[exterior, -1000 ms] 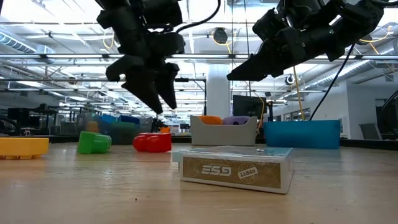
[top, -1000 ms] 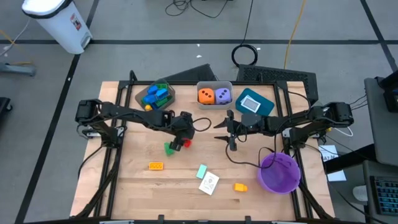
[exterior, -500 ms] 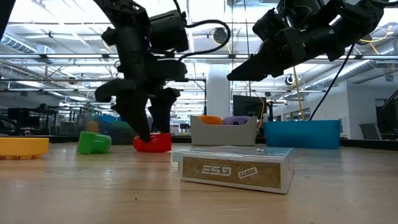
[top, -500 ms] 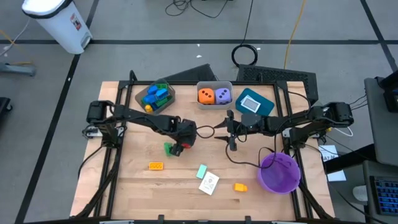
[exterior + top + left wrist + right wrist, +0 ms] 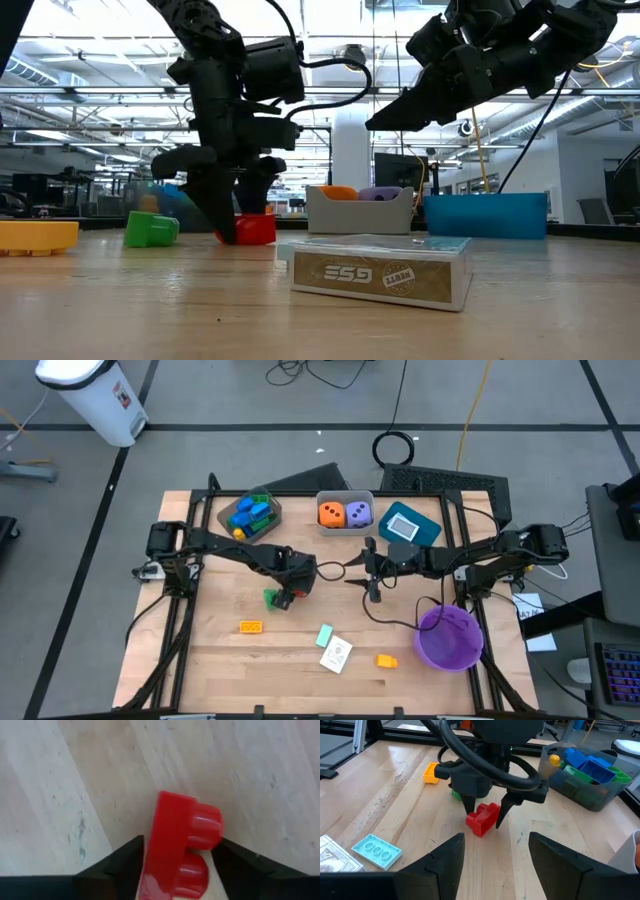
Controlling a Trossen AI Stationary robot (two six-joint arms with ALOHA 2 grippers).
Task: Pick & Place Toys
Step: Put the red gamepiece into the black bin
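Observation:
A red two-stud block [image 5: 175,845] lies on the wooden table [image 5: 200,650], left of centre. My left gripper [image 5: 486,812] points steeply down over it and is open, with one finger on each side of the block [image 5: 258,228]. My right gripper [image 5: 352,570] hangs open above the table's middle and holds nothing. Loose on the table lie a green block [image 5: 270,598], an orange-yellow block [image 5: 250,626], a teal block [image 5: 324,634], a card pack [image 5: 337,654] and a small orange block [image 5: 386,659]. My left gripper comes from above, one finger [image 5: 125,862] at the red block's flat back, the other [image 5: 235,862] beside its studs [image 5: 205,825]. The block lies on the table. Whether the fingers touch it, I cannot tell.
Along the far edge stand a bin of coloured blocks [image 5: 250,513], a grey bin with an orange and a purple die [image 5: 345,513], and a teal bin [image 5: 408,525]. A purple bowl [image 5: 448,637] sits at the near right.
My left gripper has gone down onto the red block and tipped steeper, so its fingers now reach the table on either side of the block. The block has stayed where it was.

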